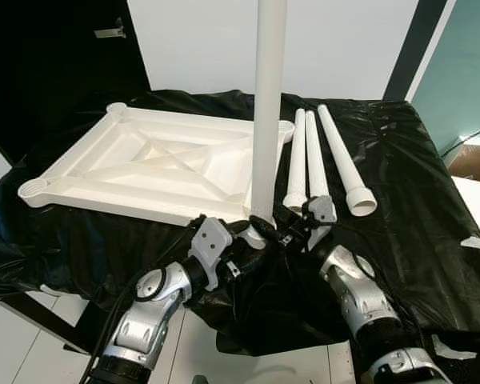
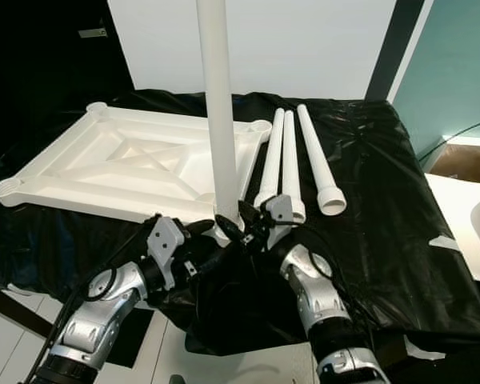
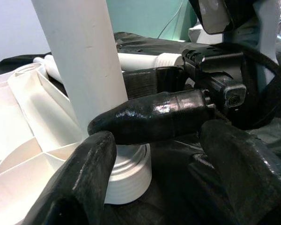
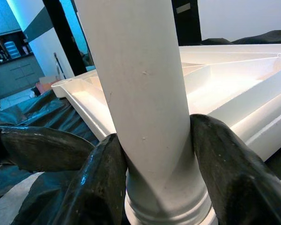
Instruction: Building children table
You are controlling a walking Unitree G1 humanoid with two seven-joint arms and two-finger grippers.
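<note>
One leg (image 1: 269, 104) stands upright at top's (image 1: 156, 164) near corner socket, right pincer (image 4: 159, 187) clamped round its base; left pincer (image 3: 145, 154) spread alongside. Keep it plumb, press and twist straight down.

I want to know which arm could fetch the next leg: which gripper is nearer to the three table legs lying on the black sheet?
Right. The right gripper, clamping the upright leg, sits just before the three lying legs; the left gripper is beyond it, farther off.
</note>
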